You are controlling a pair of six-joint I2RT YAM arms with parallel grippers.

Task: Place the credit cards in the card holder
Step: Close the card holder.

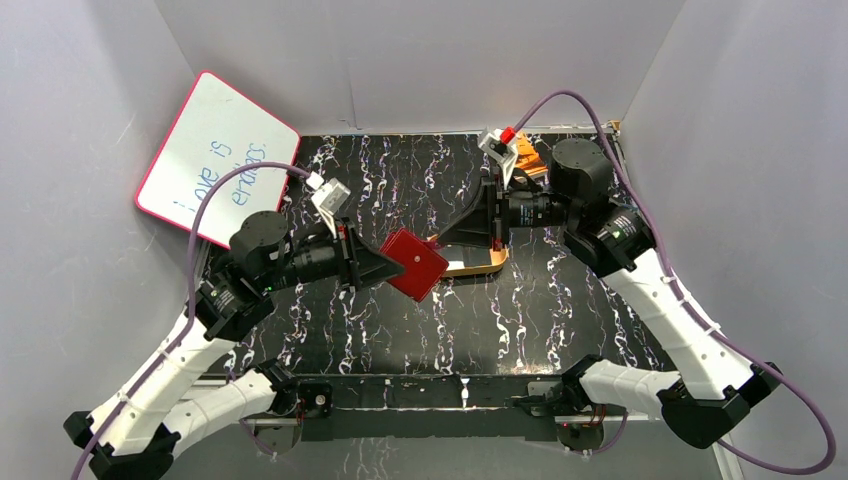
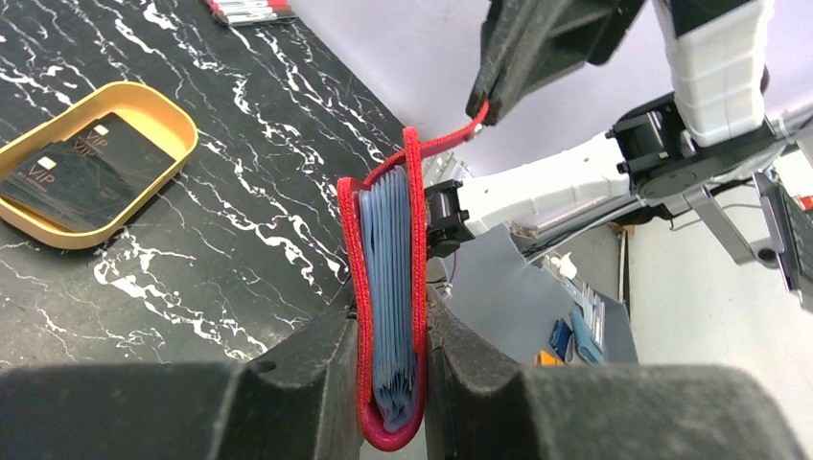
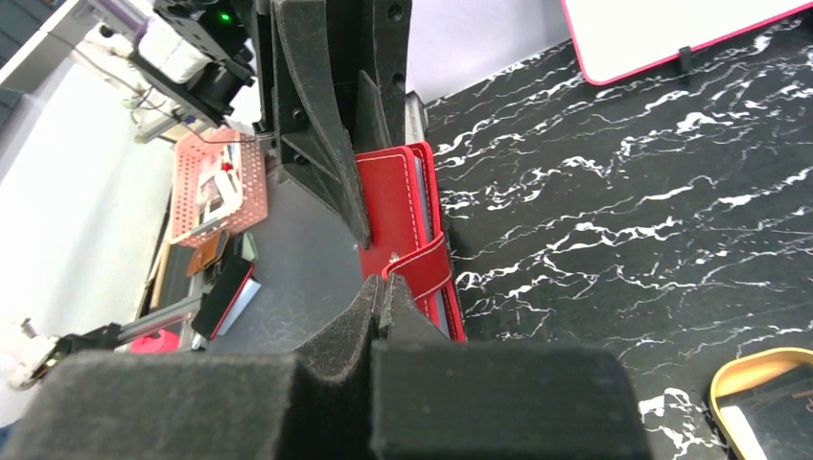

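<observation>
The dark red card holder (image 1: 418, 263) is held above the table, folded, with blue-grey sleeves showing inside (image 2: 391, 278). My left gripper (image 2: 389, 321) is shut on its spine end. My right gripper (image 3: 382, 286) is shut on the holder's snap tab (image 3: 424, 270), which is pulled out to the side (image 2: 443, 141). In the top view the left gripper (image 1: 392, 262) and the right gripper (image 1: 438, 243) meet at the holder. Two dark credit cards (image 2: 84, 168) lie in the gold oval tray (image 2: 180, 123). The right arm mostly hides the tray (image 1: 482, 268) in the top view.
A pink-edged whiteboard (image 1: 215, 155) leans at the back left and shows in the right wrist view (image 3: 671, 29). An orange object (image 1: 527, 158) sits at the back right. Markers (image 2: 249, 10) lie at the far table edge. Grey walls enclose the table.
</observation>
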